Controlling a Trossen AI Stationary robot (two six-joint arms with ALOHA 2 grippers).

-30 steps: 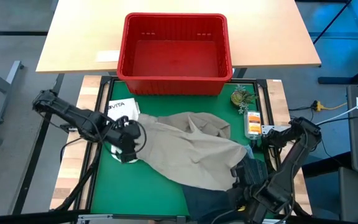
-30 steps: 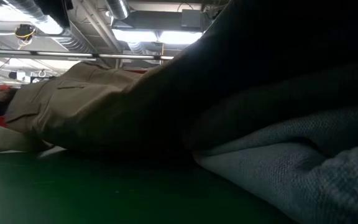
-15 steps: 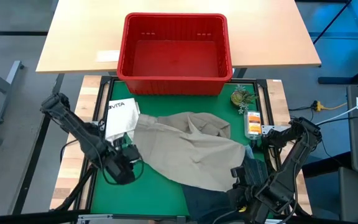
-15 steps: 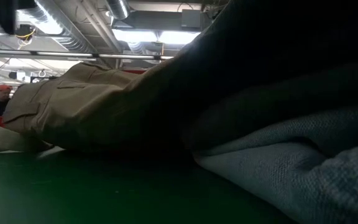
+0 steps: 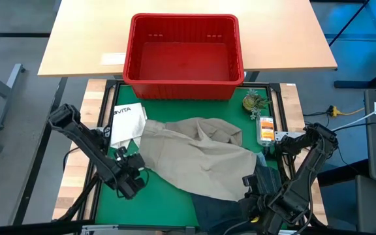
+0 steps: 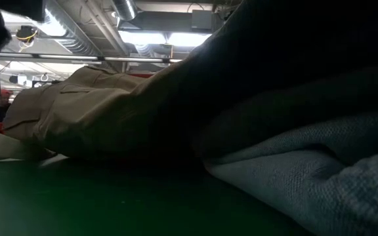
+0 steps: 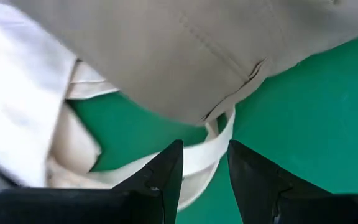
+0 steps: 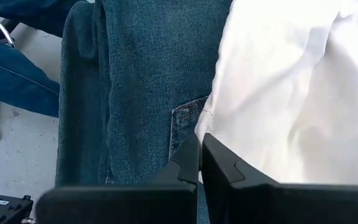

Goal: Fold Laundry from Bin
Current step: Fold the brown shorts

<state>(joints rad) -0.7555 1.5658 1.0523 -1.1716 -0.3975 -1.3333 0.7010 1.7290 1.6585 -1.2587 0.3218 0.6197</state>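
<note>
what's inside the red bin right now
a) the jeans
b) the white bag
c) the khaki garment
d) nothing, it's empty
d: in the high view the red bin shows only its bare floor, while the khaki garment lies spread on the green mat in front of it.

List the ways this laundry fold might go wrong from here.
1. The left gripper has its jaws apart, straddling a white loop handle beside the khaki garment; closing now would probably catch the tote bag rather than laundry.
2. The right gripper is shut at the edge of the khaki garment, where it lies on the jeans, which hang over the table's near edge; a pull may drag them off.
</note>
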